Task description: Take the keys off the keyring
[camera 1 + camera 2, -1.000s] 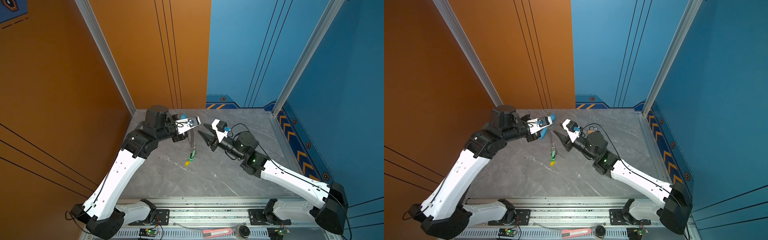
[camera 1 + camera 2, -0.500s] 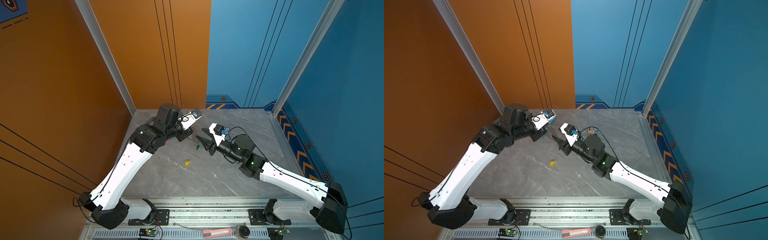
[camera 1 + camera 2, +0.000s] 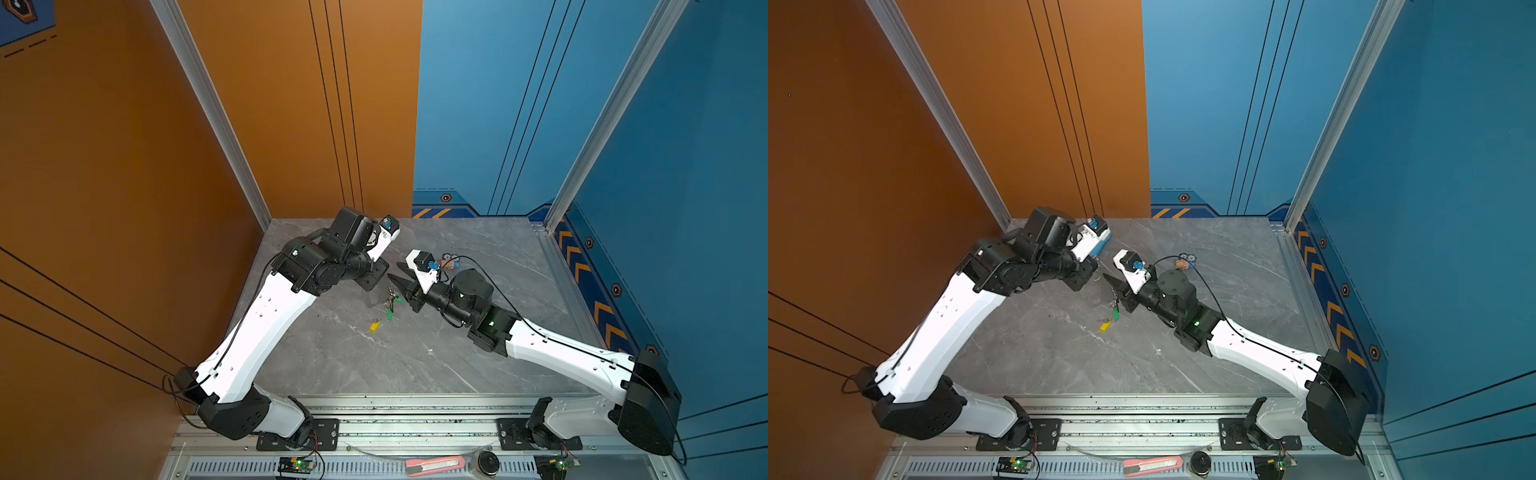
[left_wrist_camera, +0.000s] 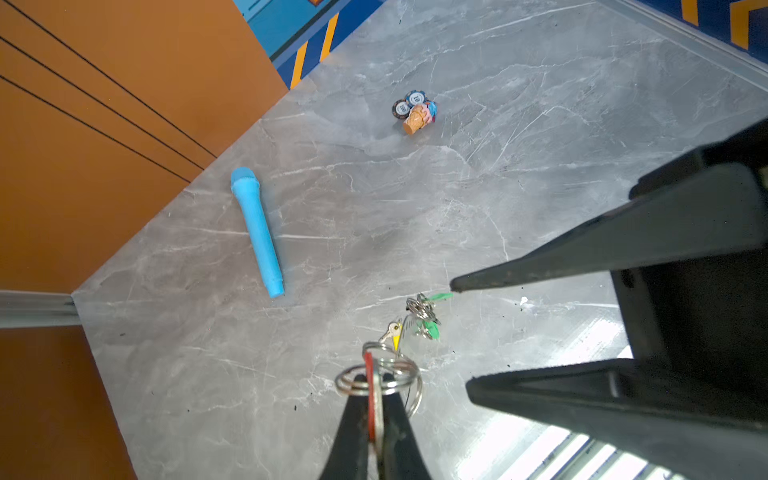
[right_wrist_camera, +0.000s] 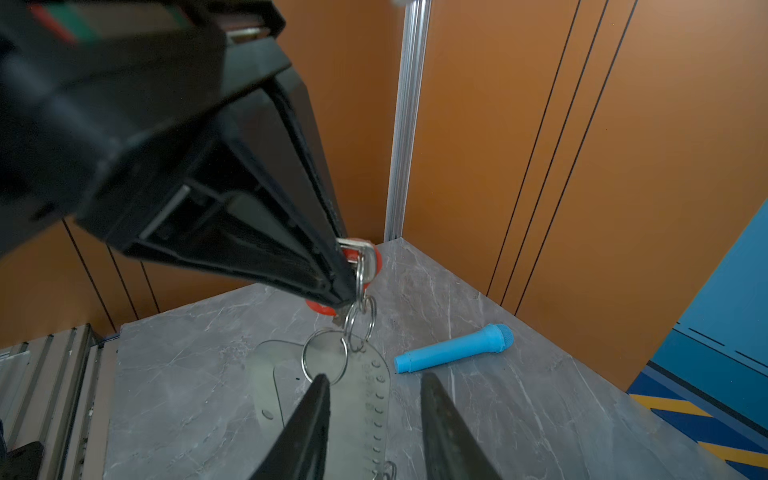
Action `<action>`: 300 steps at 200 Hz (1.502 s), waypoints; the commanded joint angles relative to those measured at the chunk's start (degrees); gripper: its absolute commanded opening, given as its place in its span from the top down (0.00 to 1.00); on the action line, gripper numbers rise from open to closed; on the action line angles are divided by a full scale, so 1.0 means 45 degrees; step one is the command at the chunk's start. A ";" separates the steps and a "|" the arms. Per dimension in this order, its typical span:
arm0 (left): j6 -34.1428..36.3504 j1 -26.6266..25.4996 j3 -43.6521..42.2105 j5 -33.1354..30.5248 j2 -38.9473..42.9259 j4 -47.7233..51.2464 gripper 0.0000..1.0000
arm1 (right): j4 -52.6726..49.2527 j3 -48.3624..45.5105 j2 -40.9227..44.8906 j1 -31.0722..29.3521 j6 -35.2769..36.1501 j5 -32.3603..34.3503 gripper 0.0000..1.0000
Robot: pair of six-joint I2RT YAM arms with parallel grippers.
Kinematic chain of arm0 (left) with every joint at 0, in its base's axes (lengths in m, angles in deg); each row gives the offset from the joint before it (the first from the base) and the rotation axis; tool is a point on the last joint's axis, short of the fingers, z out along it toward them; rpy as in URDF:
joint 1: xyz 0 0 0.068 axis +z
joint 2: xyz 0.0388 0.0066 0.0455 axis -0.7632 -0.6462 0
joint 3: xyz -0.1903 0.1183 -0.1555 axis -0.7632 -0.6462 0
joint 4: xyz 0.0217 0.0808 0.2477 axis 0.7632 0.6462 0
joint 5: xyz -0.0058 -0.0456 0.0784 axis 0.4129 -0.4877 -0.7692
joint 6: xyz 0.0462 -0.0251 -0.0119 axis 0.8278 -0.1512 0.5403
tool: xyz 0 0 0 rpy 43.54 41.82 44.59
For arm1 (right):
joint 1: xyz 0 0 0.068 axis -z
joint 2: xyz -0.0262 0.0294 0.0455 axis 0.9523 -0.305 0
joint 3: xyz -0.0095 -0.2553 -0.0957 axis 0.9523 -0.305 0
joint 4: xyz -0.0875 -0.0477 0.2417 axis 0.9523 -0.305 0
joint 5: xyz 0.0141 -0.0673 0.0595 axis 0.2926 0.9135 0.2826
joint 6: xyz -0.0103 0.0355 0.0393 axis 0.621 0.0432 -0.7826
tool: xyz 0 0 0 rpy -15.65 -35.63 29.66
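My left gripper (image 4: 372, 380) is shut on a red-tagged key (image 4: 368, 374), with silver split rings (image 4: 390, 376) looped round its tips. In the right wrist view the same left gripper (image 5: 349, 286) holds the red key (image 5: 370, 257) above the table, and the rings and the flat grey keyring (image 5: 370, 403) hang below it. My right gripper (image 5: 374, 378) is open, its jaws either side of the keyring's holed edge. Green-tagged keys (image 3: 390, 311) dangle by the right gripper (image 3: 399, 282). A yellow-tagged key (image 3: 375, 326) lies loose on the table.
A light-blue tube (image 4: 257, 232) lies near the orange wall's corner. A small orange-and-blue cluster with dark discs (image 4: 415, 112) sits farther back, also seen in a top view (image 3: 1185, 261). Both arms meet over the marble table (image 3: 415, 361) at mid-back.
The yellow-tagged key has come off and lies on the table. My left gripper lowered the bunch a little; my right gripper moved in to the keyring and its jaws narrowed a little.
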 commanded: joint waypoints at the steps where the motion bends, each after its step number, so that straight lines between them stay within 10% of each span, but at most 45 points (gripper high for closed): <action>1: -0.0891 -0.0062 0.0439 -0.0201 -0.0169 0.1077 1.00 | 0.0138 0.0110 -0.0251 -0.0060 -0.0192 -0.0397 0.63; 300: -0.1067 0.1191 0.1265 0.0325 -0.0276 0.1715 1.00 | 0.0686 0.1068 -0.1428 0.0123 0.0275 -0.1565 1.00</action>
